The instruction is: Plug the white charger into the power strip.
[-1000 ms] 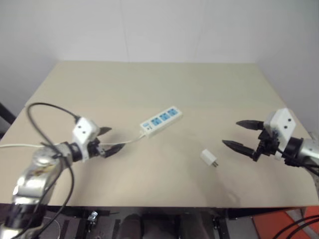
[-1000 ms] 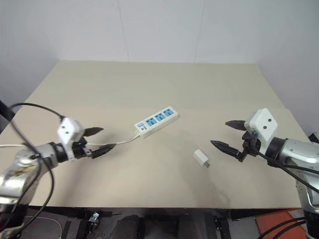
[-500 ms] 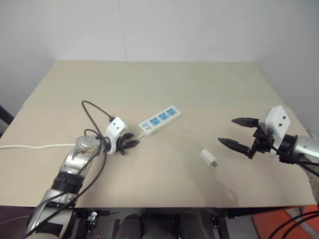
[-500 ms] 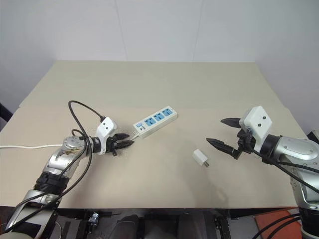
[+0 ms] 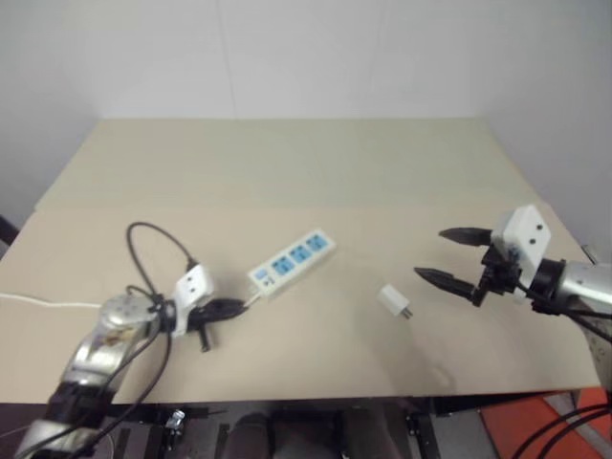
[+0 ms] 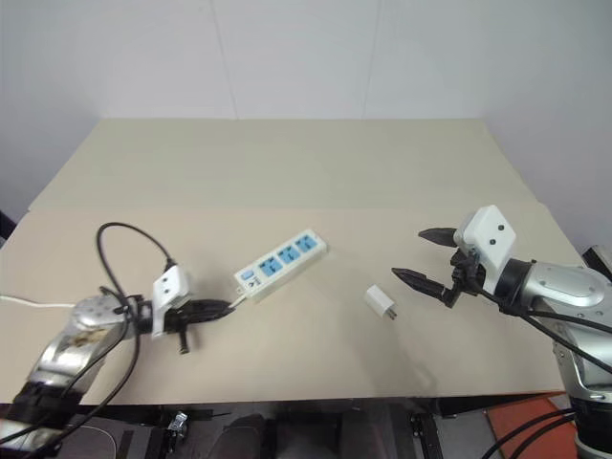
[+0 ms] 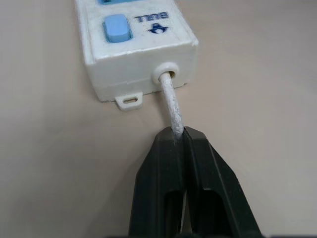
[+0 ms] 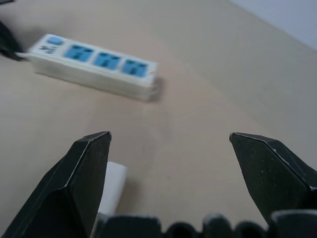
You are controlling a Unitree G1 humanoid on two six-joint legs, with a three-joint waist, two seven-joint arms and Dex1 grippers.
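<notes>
The power strip (image 5: 290, 262) lies at an angle on the tan table, left of centre, its blue socket faces up. A thin white cord (image 7: 171, 99) leaves its switch end, and my left gripper (image 7: 179, 133) is shut on that cord just behind the strip (image 7: 133, 44). The white charger (image 5: 393, 300) lies on its side to the right of the strip, apart from it. To the charger's right, my right gripper (image 5: 432, 253) hovers open above the table with nothing between its fingers. The right wrist view has the charger (image 8: 113, 186) near one fingertip and the strip (image 8: 94, 64) farther off.
The white cord (image 5: 38, 300) trails off over the table's left edge. A black cable (image 5: 143, 239) loops up from my left arm. The table (image 5: 306, 163) stretches bare behind the strip, and its front edge runs just below both grippers.
My left gripper went from open to shut on the cord at the strip's switch end, then drew back. The strip slid left and nearer the front edge. The right gripper barely moved.
</notes>
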